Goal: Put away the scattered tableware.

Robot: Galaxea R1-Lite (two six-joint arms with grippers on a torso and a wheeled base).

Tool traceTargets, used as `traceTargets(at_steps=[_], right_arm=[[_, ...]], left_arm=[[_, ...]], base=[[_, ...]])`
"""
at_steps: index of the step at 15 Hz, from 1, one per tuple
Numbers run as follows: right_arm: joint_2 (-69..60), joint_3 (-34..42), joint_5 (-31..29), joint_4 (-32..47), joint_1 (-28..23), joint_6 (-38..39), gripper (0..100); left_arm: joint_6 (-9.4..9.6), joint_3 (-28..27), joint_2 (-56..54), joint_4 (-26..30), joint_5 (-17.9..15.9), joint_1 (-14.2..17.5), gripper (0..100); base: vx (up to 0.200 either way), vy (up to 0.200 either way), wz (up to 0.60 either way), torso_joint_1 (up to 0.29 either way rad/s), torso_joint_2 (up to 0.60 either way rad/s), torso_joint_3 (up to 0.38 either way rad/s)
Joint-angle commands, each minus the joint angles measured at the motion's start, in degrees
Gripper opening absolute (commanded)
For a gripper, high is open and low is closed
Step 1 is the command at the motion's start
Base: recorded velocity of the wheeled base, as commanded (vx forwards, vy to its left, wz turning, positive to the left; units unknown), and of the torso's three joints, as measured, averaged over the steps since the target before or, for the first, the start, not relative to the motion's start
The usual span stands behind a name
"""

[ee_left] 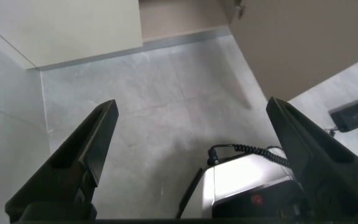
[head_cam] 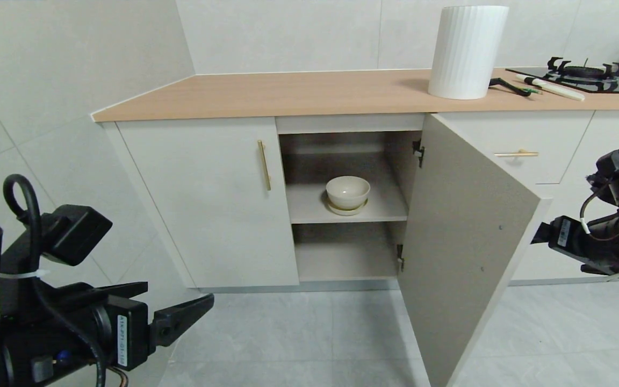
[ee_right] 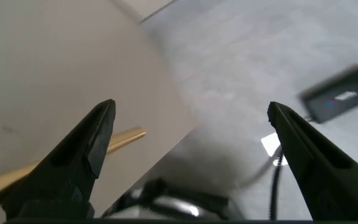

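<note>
- What is shown inside the cabinet (head_cam: pixel 350 123)?
- A smooth, round cream bowl (head_cam: pixel 347 192) is seen seated on a shallow saucer (head_cam: pixel 346 208) on the cabinet's upper shelf. The flat matte door (head_cam: pixel 460 236) is swung open.
- How are the arms posed?
- The left gripper (ee_left: pixel 191 106) is held low in front of the cabinet, fingers spread wide, nothing gripped. The right gripper (ee_right: pixel 190 107) is held at the open door's outer face, fingers wide apart and empty

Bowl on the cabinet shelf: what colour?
The bowl is cream-white, clearest in the head view.
</note>
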Motion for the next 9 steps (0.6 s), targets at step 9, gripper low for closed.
traceTargets(at_steps=[9], right_arm=[[10.33,-10.13,9.28,-0.89,16.5,-2.67,100]], left_arm=[[-0.05,0.08,-0.03,0.05,-1.22,0.08,100]], base=[[0.0,0.0,0.0,0.0,0.0,0.0]])
